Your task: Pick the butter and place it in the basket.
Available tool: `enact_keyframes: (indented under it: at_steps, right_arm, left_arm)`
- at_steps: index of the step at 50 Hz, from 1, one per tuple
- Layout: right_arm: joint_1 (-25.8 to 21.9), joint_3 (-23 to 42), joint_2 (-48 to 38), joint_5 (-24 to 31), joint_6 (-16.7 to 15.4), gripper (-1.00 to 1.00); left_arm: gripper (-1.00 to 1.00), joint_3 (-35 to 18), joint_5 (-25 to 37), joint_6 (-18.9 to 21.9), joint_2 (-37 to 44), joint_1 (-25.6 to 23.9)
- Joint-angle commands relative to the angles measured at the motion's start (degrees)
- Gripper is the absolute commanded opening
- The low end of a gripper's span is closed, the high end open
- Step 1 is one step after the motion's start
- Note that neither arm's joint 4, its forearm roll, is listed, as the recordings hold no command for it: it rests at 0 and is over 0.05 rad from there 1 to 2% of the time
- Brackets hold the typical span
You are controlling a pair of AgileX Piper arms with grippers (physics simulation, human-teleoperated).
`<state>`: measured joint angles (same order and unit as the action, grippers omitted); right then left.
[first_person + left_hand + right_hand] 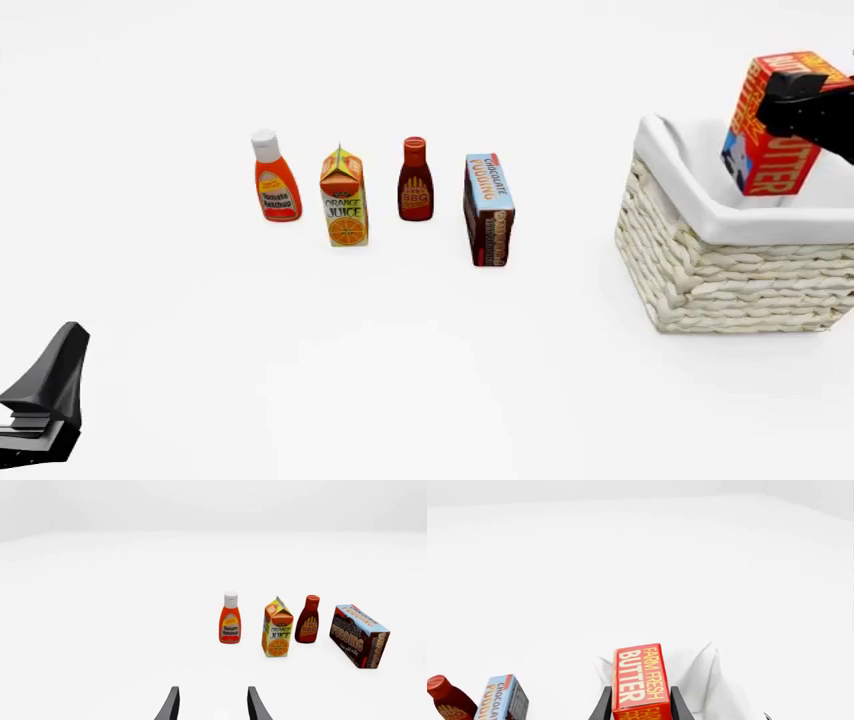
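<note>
The butter (777, 125), a red-orange carton with yellow lettering, hangs upright over the basket (727, 270), its lower end inside the rim. My right gripper (787, 100) is shut on its upper part, coming in from the right edge. In the right wrist view the butter (639, 680) sits clamped between the two dark fingers (602, 707), with the basket's white liner (704, 675) behind it. My left gripper (212, 705) stands open with nothing between its fingers; in the front view only part of the left arm (47, 395) shows at the lower left.
A row of groceries stands at mid-table: ketchup bottle (275, 178), orange juice carton (343, 198), dark BBQ sauce bottle (415, 180) and chocolate pudding box (489, 210). The pudding box is nearest the basket, with a gap between them.
</note>
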<state>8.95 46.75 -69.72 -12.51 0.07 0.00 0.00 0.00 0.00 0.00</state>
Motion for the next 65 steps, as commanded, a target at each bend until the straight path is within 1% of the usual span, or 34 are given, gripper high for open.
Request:
enact_keyframes:
  at_steps: [1,31,65]
  right_arm:
    - [0.6,0.9,-1.0,-1.6,1.0,-1.00]
    - [2.1,1.0,-4.5,-4.2,0.4,-1.00]
    - [2.1,3.0,-8.8,-6.0,0.4,-1.00]
  left_arm:
    - [1.00,0.0,0.0,0.0,0.0,0.0]
    - [1.00,0.0,0.0,0.0,0.0,0.0]
    - [1.00,0.0,0.0,0.0,0.0,0.0]
